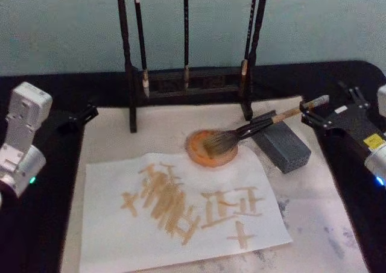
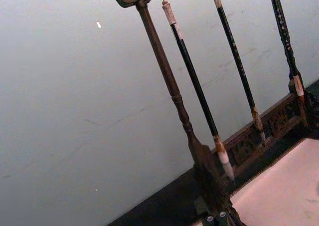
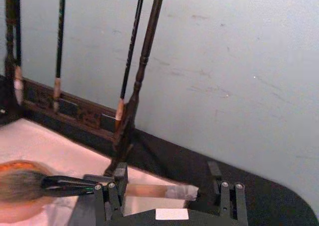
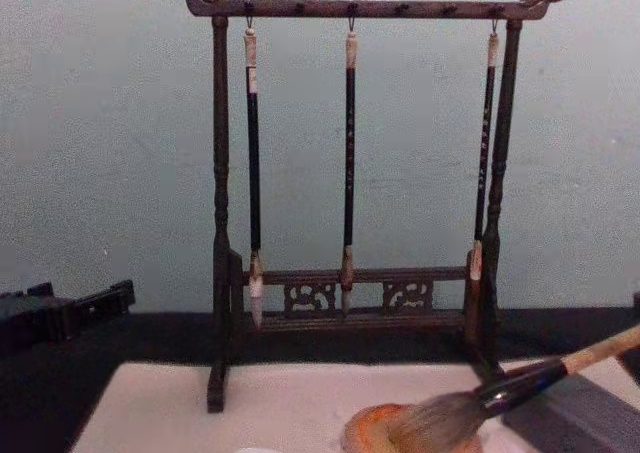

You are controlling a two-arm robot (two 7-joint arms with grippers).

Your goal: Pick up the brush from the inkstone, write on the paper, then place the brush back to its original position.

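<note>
The brush [image 1: 241, 132] lies tilted, its bushy bristles in a round orange dish [image 1: 199, 155]. Its black collar rests on the dark grey inkstone block [image 1: 283, 147], and the pale handle [image 3: 149, 190] points to the right. My right gripper [image 1: 332, 108] is open at the handle's end. In the right wrist view the handle tip lies between its fingers [image 3: 107, 196] without being clamped. The chest view shows the brush [image 4: 500, 393] low at the right. The paper [image 1: 108, 225] in front carries tan written characters. My left gripper [image 1: 75, 117] is parked at the far left.
A dark wooden brush rack [image 4: 350, 303] with three thin hanging brushes stands at the back, against a pale wall. A white mat [image 1: 325, 213] covers the black table [image 1: 48, 237] under the paper.
</note>
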